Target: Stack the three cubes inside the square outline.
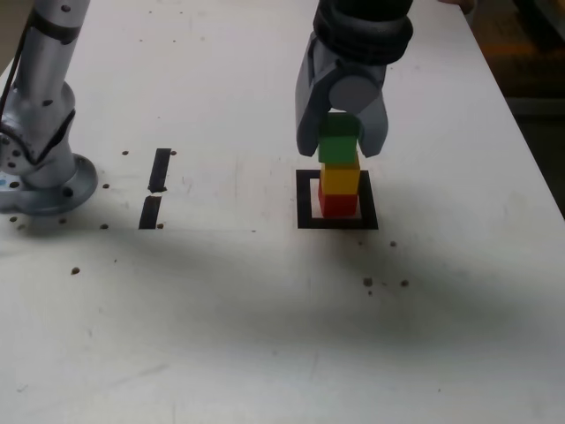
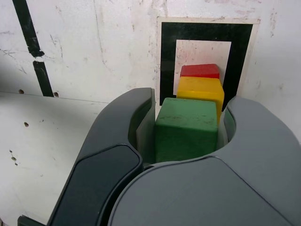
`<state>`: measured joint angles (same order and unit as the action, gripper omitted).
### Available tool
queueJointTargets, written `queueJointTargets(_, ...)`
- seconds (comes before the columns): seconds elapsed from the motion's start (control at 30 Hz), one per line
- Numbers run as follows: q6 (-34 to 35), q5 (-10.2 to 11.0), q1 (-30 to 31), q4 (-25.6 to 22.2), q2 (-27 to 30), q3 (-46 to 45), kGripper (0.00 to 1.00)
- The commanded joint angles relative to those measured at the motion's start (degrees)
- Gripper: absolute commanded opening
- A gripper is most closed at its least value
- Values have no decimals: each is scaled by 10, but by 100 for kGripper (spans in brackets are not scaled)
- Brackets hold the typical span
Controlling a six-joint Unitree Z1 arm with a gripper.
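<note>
Gripper [image 2: 187, 127] clamped on green cube [image 2: 186, 129], one finger each side. Yellow cube [image 1: 340, 180] directly below it, red cube [image 1: 338, 206] lowest, inside square outline [image 1: 305, 212].

From here I see 3 cubes in my exterior view: red cube [image 1: 338, 206] lowest inside the square outline [image 1: 305, 221], yellow cube [image 1: 340, 180] above it, green cube [image 1: 339, 141] topmost, between my gripper's [image 1: 341, 146] fingers. Toward the exterior view's left I see 2 black strips [image 1: 154, 190].
</note>
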<state>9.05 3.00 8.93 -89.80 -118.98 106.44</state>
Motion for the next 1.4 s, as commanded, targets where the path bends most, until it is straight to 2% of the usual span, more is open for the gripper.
queueJointTargets(0.0,0,-2,-1,-2,-2,-1,28)
queueJointTargets(0.43,0,-4,-1,8,-7,-4,33)
queueJointTargets(0.53,0,-4,-1,8,-6,-4,38)
queueJointTargets(0.6,0,-4,-1,7,-6,-4,47)
queueJointTargets(0.8,4,-6,-1,6,-4,-6,89)
queueJointTargets(0.9,10,-3,-1,5,2,-5,98)
queueJointTargets(1.17,29,7,2,-23,50,-5,100)
queueJointTargets(1.37,19,26,22,-38,144,-17,100)
